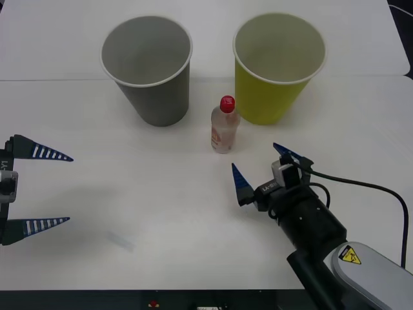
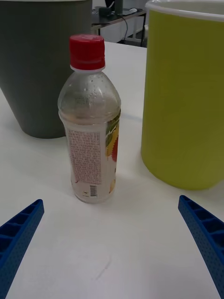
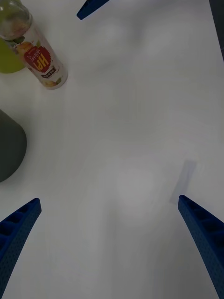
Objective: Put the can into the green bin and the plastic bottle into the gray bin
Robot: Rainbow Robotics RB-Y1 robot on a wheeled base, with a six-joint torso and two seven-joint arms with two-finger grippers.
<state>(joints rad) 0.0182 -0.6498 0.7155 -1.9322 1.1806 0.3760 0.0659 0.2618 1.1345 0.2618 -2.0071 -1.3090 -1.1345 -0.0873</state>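
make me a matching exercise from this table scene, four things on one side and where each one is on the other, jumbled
Things:
1. gray bin
2. green bin
3. plastic bottle
4. right gripper

Places:
A. upright on the table between the two bins and a little nearer the robot
B. far side of the table, toward the robot's right
C. open, just on the robot's side of the bottle, not touching it
D. far side of the table, toward the robot's left

Pairs: 1-D, 2-B, 3-A, 4-C
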